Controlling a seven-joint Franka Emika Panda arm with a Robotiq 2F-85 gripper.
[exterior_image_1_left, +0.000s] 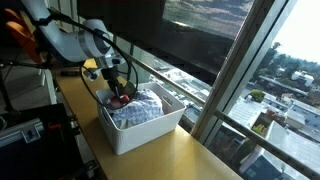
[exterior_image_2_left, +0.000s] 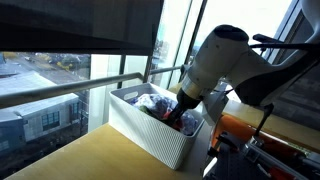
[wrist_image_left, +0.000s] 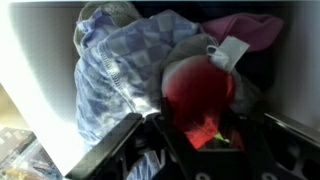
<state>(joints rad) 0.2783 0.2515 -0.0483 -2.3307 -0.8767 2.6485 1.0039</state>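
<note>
Red cloth (wrist_image_left: 198, 92) lay bunched between the gripper's (exterior_image_1_left: 117, 90) fingers (wrist_image_left: 110, 150), down in the bin (exterior_image_1_left: 140, 135). Whether they had clenched on it could not be told. The checked cloth (wrist_image_left: 115, 80) beside one finger might snag and rise too.

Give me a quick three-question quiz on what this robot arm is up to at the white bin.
1. True or false: the gripper reaches down into the white bin.
2. In the wrist view, what colour is the cloth right at the gripper? A green, B red, C yellow.
3. Fill in: the bin stands on a wooden table beside a large ____.

Key: 1 true. 2 B. 3 window.
</note>
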